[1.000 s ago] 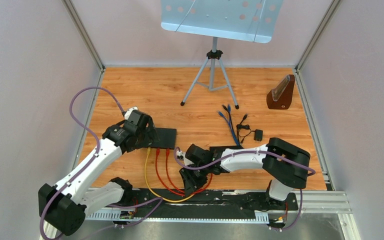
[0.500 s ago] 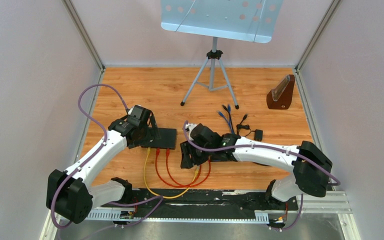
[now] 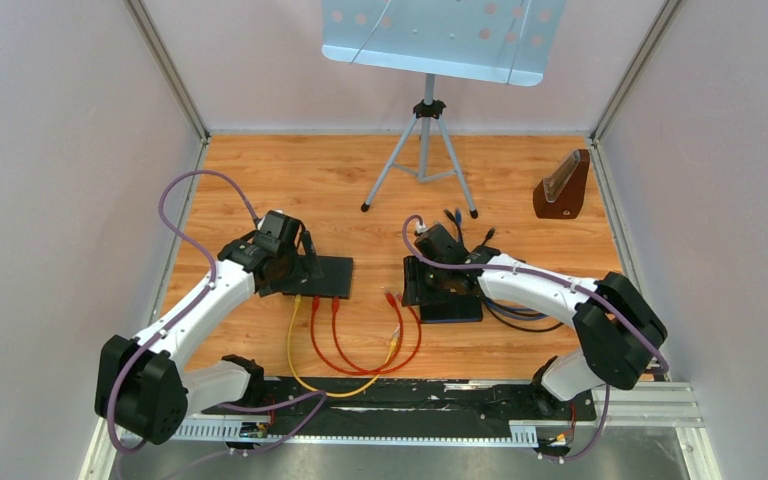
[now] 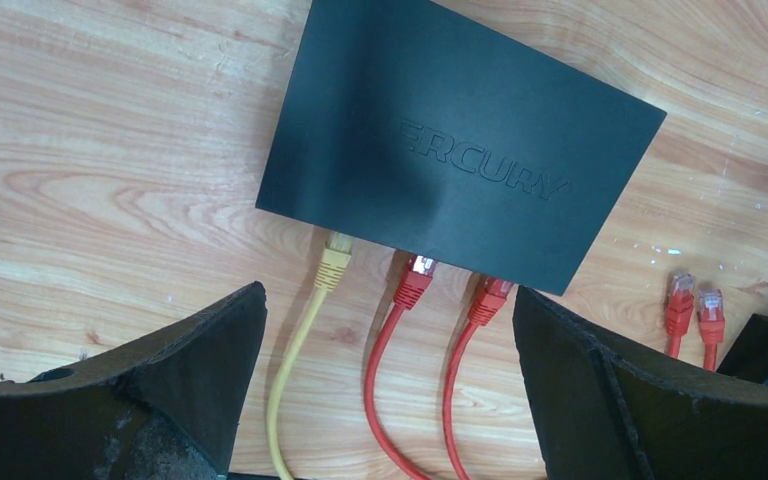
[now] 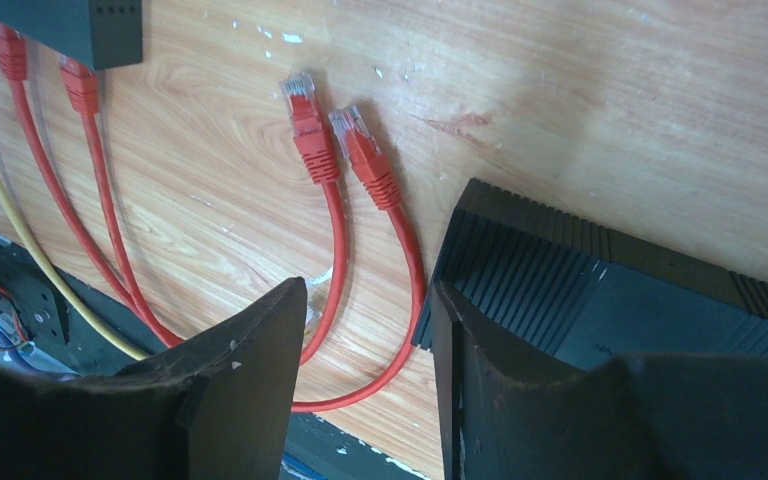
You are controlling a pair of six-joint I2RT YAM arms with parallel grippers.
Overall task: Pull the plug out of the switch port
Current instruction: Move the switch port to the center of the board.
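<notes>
The flat black plastic switch [image 4: 460, 190] is framed by the left gripper [image 4: 390, 330], held spread. Right of it, the right gripper [image 5: 368, 300] is spread too. Seated in its port edge are one yellow plug [image 4: 334, 262] and two red plugs [image 4: 412, 283].

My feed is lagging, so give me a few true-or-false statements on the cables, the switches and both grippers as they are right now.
1. The left switch has a yellow plug and two red plugs in its ports. True.
2. The left gripper is shut on the yellow plug. False: it is open, holding nothing.
3. Two loose red plugs lie beside the right switch. True.
4. The right gripper holds a red cable. False: it is open and empty.
</notes>
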